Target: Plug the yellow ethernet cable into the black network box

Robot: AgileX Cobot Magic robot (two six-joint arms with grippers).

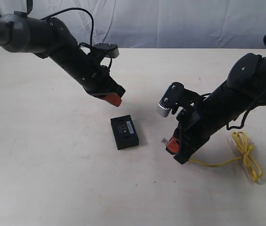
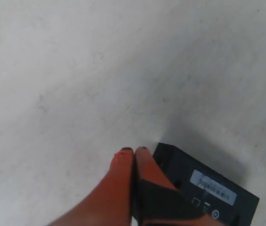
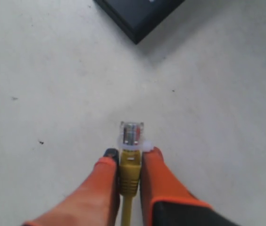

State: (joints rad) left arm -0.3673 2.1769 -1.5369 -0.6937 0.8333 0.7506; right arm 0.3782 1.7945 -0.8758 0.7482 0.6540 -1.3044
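The black network box [image 1: 124, 132] lies flat on the table's middle, white label up; it also shows in the left wrist view [image 2: 208, 188] and as a corner in the right wrist view [image 3: 137, 14]. My right gripper [image 1: 171, 142] [image 3: 129, 157] is shut on the yellow ethernet cable [image 3: 129, 176] just behind its clear plug [image 3: 131, 133], which sticks out past the fingertips toward the box, a short way off. The cable trails right to a knotted bundle [image 1: 247, 155]. My left gripper [image 1: 116, 100] [image 2: 134, 151] hovers shut and empty above the box's far side.
The pale tabletop [image 1: 53, 165] spreads round the box. A white cloth backdrop [image 1: 180, 23] hangs behind the table's far edge. The cable's slack lies on the table at the right, under my right arm.
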